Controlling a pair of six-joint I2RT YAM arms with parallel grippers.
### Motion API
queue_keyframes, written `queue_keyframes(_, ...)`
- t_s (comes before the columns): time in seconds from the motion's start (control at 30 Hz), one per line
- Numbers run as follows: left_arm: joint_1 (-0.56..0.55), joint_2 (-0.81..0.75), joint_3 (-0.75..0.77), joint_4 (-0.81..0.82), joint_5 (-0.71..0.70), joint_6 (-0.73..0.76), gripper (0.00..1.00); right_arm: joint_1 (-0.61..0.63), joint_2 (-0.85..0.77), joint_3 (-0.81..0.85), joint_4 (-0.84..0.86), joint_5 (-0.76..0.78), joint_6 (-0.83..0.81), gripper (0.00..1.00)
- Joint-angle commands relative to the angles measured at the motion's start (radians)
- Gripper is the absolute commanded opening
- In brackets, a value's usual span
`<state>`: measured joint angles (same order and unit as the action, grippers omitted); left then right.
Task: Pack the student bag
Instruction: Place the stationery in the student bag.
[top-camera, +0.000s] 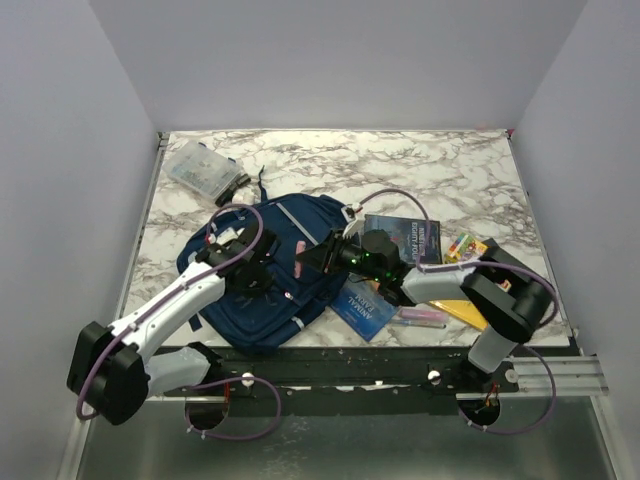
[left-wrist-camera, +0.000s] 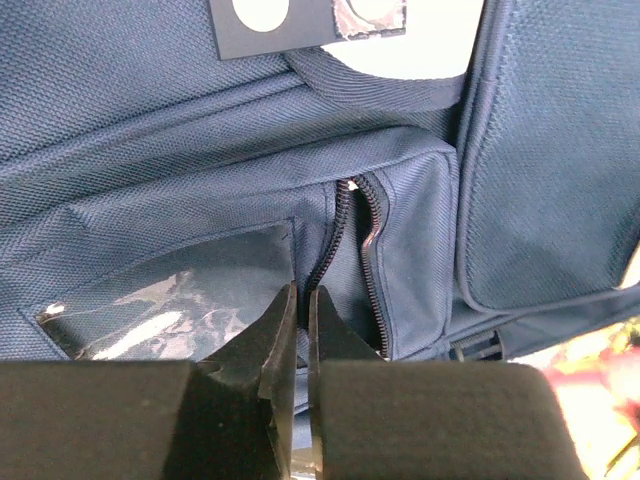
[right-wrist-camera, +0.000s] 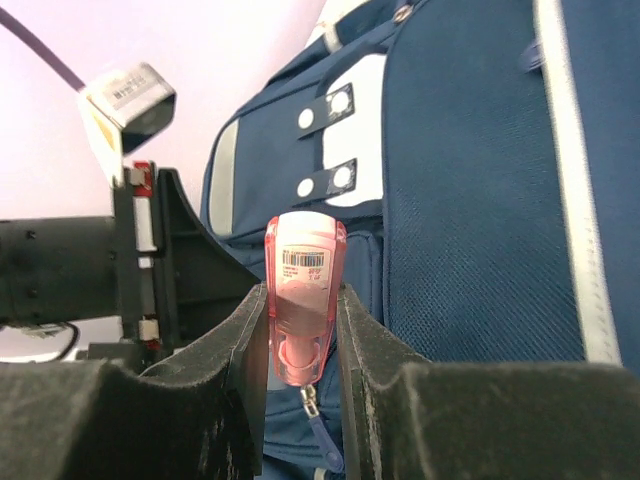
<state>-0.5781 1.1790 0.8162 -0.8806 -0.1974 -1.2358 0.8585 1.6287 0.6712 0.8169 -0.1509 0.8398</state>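
Observation:
The student bag (top-camera: 262, 305), navy with grey stripes, lies flat on the marble table. In the left wrist view its front pocket zip (left-wrist-camera: 368, 250) stands partly open beside a clear window pocket (left-wrist-camera: 170, 300). My left gripper (left-wrist-camera: 302, 296) has its jaws pinched together on the blue fabric edge by that zip. My right gripper (right-wrist-camera: 302, 300) is shut on a pink highlighter with a barcode label. It holds this upright just above the bag (right-wrist-camera: 480, 200), near the left gripper (top-camera: 250, 265). A blue zip pull (right-wrist-camera: 320, 430) hangs below the highlighter.
A clear plastic box (top-camera: 203, 168) sits at the back left. Right of the bag lie two blue books (top-camera: 402, 238) (top-camera: 365, 305), a crayon pack (top-camera: 462, 245), pens (top-camera: 420, 318) and a yellow item (top-camera: 462, 312). Walls close in the left, right and back.

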Motion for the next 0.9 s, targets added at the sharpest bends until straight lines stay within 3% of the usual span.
queue_keyframes(0.0,-0.003,-0.120,-0.063,0.113,0.026,0.072,0.00,0.018,0.135,0.039,0.328,-0.174,0.051,0.11)
queue_keyframes(0.13,-0.003,-0.193,-0.110,0.172,0.049,0.093,0.00,0.069,0.198,0.083,0.292,-0.128,0.003,0.12)
queue_keyframes(0.37,-0.002,-0.257,-0.157,0.217,0.062,0.096,0.00,0.163,0.270,0.166,0.025,0.077,0.042,0.11)
queue_keyframes(0.57,-0.001,-0.325,-0.209,0.244,0.051,0.078,0.00,0.180,0.234,0.117,0.006,0.176,0.027,0.17)
queue_keyframes(0.87,0.000,-0.373,-0.247,0.265,0.070,0.070,0.00,0.155,0.250,0.208,-0.055,0.157,-0.068,0.17)
